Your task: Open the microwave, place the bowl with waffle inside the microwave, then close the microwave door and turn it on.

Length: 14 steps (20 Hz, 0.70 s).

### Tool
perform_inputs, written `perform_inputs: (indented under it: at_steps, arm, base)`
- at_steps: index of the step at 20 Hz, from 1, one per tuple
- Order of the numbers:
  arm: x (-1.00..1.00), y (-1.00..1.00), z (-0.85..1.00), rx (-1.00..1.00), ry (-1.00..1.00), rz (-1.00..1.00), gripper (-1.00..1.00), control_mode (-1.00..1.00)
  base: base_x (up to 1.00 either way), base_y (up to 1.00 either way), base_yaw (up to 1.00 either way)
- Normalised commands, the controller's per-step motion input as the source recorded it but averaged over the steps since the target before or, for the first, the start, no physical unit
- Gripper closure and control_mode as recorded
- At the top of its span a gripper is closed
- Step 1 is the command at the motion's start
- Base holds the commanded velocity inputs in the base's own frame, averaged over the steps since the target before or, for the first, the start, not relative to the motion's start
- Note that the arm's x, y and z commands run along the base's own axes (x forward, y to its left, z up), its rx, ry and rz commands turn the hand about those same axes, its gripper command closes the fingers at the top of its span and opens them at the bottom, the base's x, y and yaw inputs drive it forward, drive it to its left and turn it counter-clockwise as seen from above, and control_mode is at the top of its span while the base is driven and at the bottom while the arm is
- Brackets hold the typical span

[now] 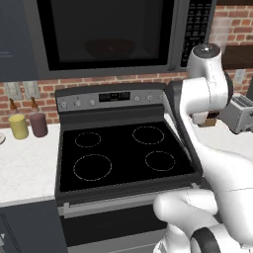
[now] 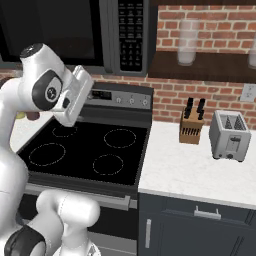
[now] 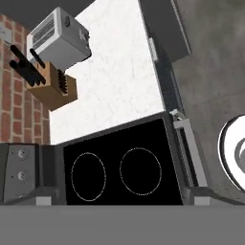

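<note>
The microwave (image 1: pixel 29 44) hangs above the stove with its door (image 1: pixel 108 62) closed. Through the black window I make out a dim round bowl (image 1: pixel 109 47) inside; the waffle cannot be made out. The keypad strip (image 2: pixel 131 32) sits on the microwave's right side. My arm is raised in front of the stove, and the white hand of my gripper (image 2: pixel 75 96) is tilted downward below the microwave, over the cooktop. Its fingers are wide open. The hand view looks down on the stove's burners (image 3: pixel 139 178) and the counter.
The black-topped stove (image 1: pixel 123 153) stands below, its knob panel (image 1: pixel 108 99) at the back. On the right counter (image 2: pixel 190 170) are a knife block (image 2: pixel 191 127) and a toaster (image 2: pixel 230 136). A yellow jar (image 1: pixel 19 126) and a maroon jar (image 1: pixel 38 123) stand on the left counter.
</note>
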Motion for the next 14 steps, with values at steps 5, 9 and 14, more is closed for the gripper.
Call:
perform_inputs:
  at_steps: [5, 9, 14]
  arm:
    - [-0.69, 0.29, 0.01, 0.00, -0.25, 0.09, -1.00, -1.00]
    - [-0.02, -0.02, 0.44, 0.07, -0.16, 0.28, -1.00, -1.00]
    - [-0.35, -0.49, 0.80, 0.31, -0.21, 0.40, -1.00, -1.00]
  base:
    - [0.00, 0.00, 0.00]
    - [0.00, 0.00, 0.00]
    - [0.00, 0.00, 0.00]
